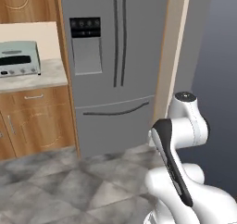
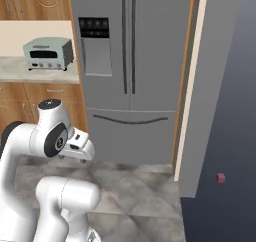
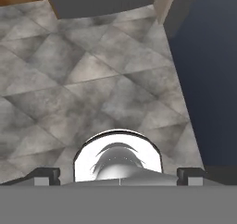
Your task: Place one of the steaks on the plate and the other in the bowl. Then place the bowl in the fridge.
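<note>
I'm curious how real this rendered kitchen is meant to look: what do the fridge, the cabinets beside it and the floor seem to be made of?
The fridge looks like brushed grey metal, matte, with dark handles. The cabinets look like warm brown wood, with carved door panels. The floor looks like mottled grey stone tile, laid diagonally with thin seams.

Toaster oven (image 1: pixel 17 59) (pale green) stands on the counter (image 1: pixel 37 77) above wooden cabinets (image 1: pixel 39 121); grey tiled floor (image 1: pixel 69 186) below.

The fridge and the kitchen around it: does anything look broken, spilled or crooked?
Nothing stands out. The fridge has both doors shut and its handles straight, the toaster oven sits squarely on the counter, and the tiled floor shows no spills.
</note>
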